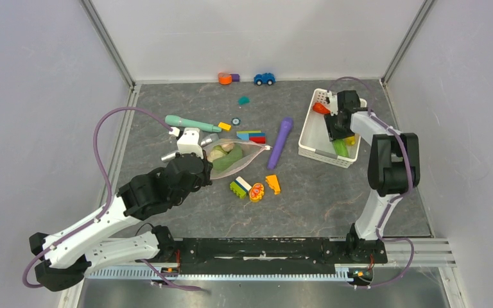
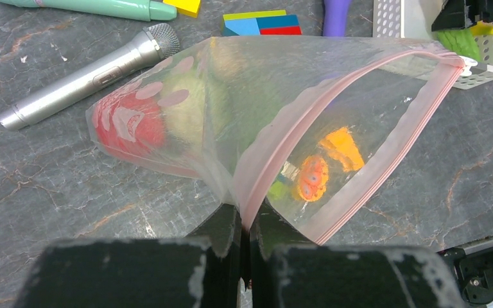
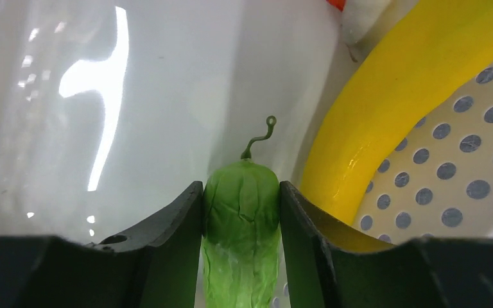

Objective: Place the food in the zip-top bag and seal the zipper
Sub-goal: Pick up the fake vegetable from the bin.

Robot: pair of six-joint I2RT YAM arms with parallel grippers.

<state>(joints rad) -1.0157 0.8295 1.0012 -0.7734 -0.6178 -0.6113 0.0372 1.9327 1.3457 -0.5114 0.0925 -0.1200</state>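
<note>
Left end effector [image 2: 247,213] pinches one corner of the open bag's rim between its tips, the bag [image 2: 231,96] spreading ahead of it. Right end effector [image 3: 241,187], inside the basket [image 3: 462,147], presses both fingers against the cucumber [image 3: 241,231] between them; the banana [image 3: 391,115] lies just right.

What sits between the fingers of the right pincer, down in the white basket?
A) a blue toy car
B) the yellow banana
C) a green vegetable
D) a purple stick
C: in the right wrist view the green vegetable fills the gap of the right pincer and touches both fingers, while the yellow banana lies free beside it in the white basket.
</note>
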